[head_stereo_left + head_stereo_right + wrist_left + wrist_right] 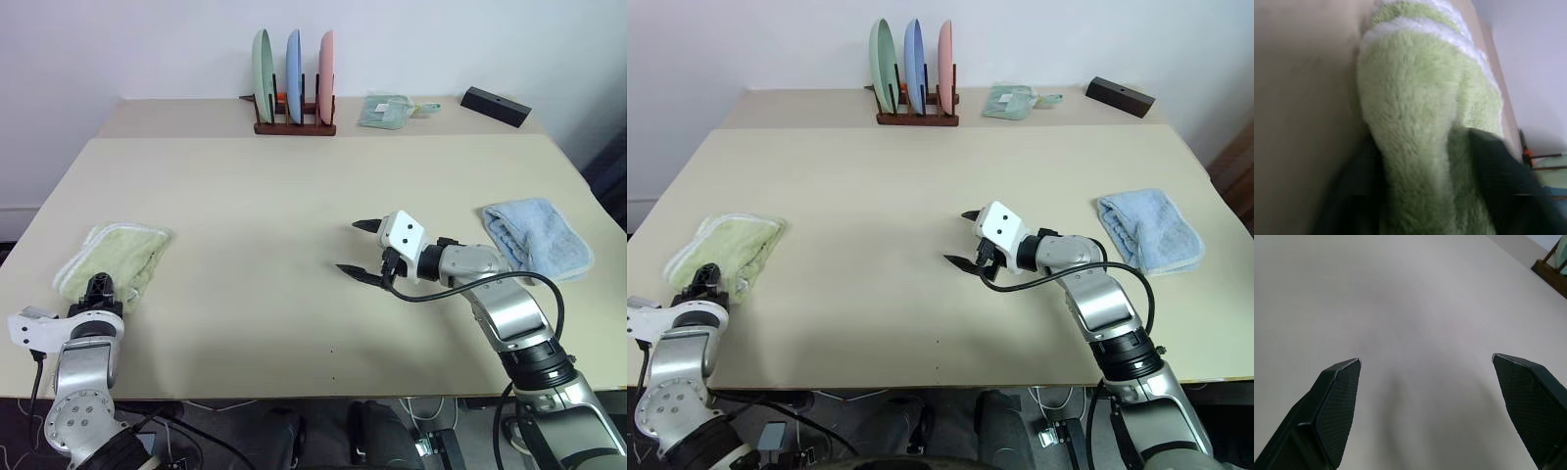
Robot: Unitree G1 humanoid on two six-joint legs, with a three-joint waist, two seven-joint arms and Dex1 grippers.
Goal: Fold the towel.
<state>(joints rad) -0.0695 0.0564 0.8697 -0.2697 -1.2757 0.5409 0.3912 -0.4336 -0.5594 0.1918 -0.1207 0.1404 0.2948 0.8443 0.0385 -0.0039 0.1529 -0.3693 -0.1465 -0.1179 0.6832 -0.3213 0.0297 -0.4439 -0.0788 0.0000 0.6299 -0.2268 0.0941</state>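
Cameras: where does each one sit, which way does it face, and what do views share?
Left eye, right eye: on the head, facing forward and down over the table; both arms show, with the left gripper at the green towel and the right gripper open.
Left wrist: on the left arm, looking along its fingers into the towel.
Right wrist: on the right arm, looking between its fingers over bare table.
Shared: both eye views hold the plate rack and the blue towel; the left wrist shares the green towel with them.

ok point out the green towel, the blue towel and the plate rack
green towel (116,257), left eye view, middle of the folded top layer
blue towel (537,235), left eye view, middle of the cloth
plate rack (294,127), left eye view, wooden base below the plates
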